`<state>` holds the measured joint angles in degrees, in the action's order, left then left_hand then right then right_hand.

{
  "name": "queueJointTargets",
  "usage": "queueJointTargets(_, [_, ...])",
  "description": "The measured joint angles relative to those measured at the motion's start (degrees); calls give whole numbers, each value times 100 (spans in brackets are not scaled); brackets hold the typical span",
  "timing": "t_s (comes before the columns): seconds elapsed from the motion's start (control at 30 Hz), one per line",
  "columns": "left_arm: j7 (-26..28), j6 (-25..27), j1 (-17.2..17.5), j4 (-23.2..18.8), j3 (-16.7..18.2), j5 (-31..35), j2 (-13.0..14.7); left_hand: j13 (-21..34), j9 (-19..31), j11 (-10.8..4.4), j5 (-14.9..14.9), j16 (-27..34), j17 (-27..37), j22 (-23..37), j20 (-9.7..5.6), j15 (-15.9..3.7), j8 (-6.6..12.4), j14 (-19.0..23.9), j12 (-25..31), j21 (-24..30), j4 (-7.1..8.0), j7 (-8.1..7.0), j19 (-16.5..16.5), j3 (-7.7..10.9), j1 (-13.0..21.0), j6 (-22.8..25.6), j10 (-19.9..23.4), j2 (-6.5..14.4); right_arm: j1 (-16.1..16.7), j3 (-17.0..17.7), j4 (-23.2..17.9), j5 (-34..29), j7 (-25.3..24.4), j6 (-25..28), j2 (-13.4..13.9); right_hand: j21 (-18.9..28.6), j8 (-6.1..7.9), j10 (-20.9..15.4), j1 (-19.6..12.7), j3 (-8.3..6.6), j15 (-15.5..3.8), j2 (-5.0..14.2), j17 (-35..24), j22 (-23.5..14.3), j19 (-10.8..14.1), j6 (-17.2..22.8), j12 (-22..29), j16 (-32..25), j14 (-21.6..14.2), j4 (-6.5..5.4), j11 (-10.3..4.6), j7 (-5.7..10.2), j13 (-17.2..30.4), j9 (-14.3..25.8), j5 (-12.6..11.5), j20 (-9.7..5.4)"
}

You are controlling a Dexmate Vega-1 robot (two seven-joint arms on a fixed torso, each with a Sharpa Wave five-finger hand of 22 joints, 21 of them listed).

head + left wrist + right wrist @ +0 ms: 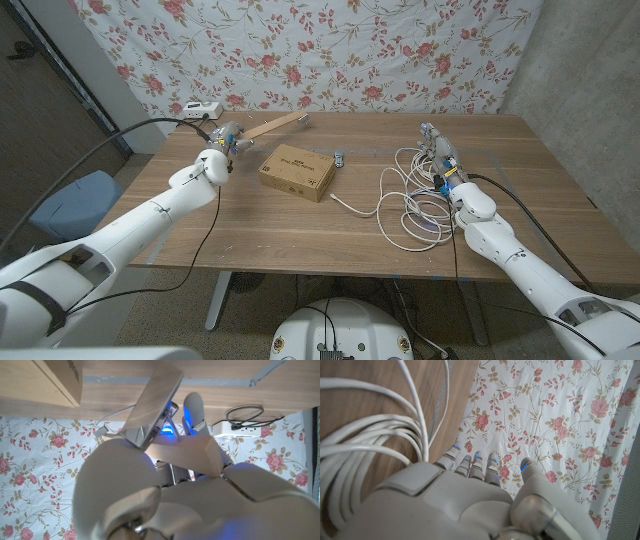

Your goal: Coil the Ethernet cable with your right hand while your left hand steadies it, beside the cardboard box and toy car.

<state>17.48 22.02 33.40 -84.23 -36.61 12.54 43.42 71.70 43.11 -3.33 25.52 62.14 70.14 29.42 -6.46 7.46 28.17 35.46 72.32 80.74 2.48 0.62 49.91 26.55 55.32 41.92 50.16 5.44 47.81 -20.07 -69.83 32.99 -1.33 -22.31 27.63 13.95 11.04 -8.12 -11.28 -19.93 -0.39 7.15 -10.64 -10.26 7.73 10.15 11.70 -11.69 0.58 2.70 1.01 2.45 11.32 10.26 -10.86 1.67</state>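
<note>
Head view: loose white Ethernet cable [408, 200] loops beside right hand [440, 158], grip unclear; boxy cardboard box [297, 171] nearby.

On the worktop [300, 225]: one white Ethernet cable [412, 205] in loose loops toward three o'clock, one cardboard box [297, 171] near the centre, one small toy car [340, 158] just beside the box, and one wooden stick [272, 125] toward eleven o'clock. Two robot hands: left robot hand [226, 139], right robot hand [440, 152].
</note>
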Motion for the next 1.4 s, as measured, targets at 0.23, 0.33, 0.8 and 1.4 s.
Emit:
queueJointTargets(0.23, [-134,19,-6,-448,36,267,288,-63,290,-265,80,27,3,-74,0,0,222,0,213,-87,721,-145,0,761,-469,43,101,283,176,-30,-415,-253,-251,193,215,0,0,-83,-143,-72,152,-11,0,0,115,111,0,-86,-234,119,22,-50,0,25,0,16])
queueJointTargets(0.33, [-134,19,-3,-609,49,267,384,-63,380,-263,126,27,3,-98,0,0,284,0,278,-87,740,-173,0,805,-481,14,92,271,176,-30,-415,-397,-371,290,215,0,23,-124,-180,-85,171,-30,0,0,138,152,0,-89,-253,169,0,-51,0,30,0,39])
queueJointTargets(0.8, [-597,-182,-66,-1090,-2,537,694,-62,592,-261,226,28,2,-122,0,0,444,0,546,-109,773,-195,0,884,-557,-9,-33,195,756,-56,-1958,-1145,-777,712,983,26,83,-452,-489,-134,171,-71,-17,0,385,443,89,-208,-753,389,42,-90,0,29,50,104])
queueJointTargets(1.4, [-2001,-514,-639,-1596,-326,-10,1230,-90,192,-185,548,-50,-211,-465,0,0,454,0,894,-385,617,-58,0,1044,-668,146,-761,158,1381,106,-4175,-2091,-864,2044,2060,158,105,-812,-564,-133,38,5,-203,-55,847,756,133,-510,-1409,435,-11,-82,30,29,70,109])
